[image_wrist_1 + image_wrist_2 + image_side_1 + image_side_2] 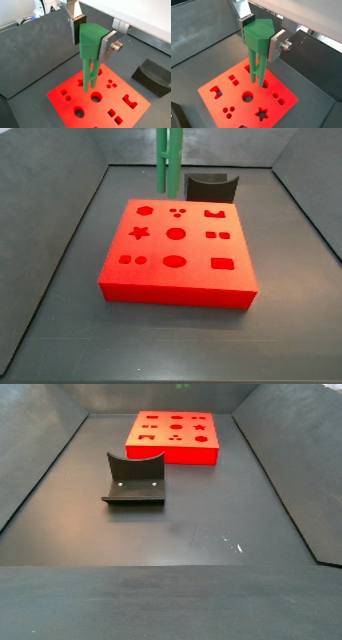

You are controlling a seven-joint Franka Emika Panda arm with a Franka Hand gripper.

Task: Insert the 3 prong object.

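My gripper (90, 36) is shut on the head of the green 3 prong object (90, 46), also seen in the other wrist view (256, 37). The silver fingers (107, 46) press its two sides. Its slim prongs (256, 70) hang straight down over the flat red block with shaped holes (107, 102), which shows in both wrist views (238, 87). In a side view the green bar (167, 163) hangs upright above the far edge of the red block (201, 273); the gripper is cut off above the frame. How far the prong tips are from the block I cannot tell.
A dark grey curved-top block (210, 186) stands on the floor just behind the red block, also in a wrist view (153, 75) and a side view (134, 479). Grey walls (67, 198) enclose the dark floor. The red block (174, 452) sits near the back.
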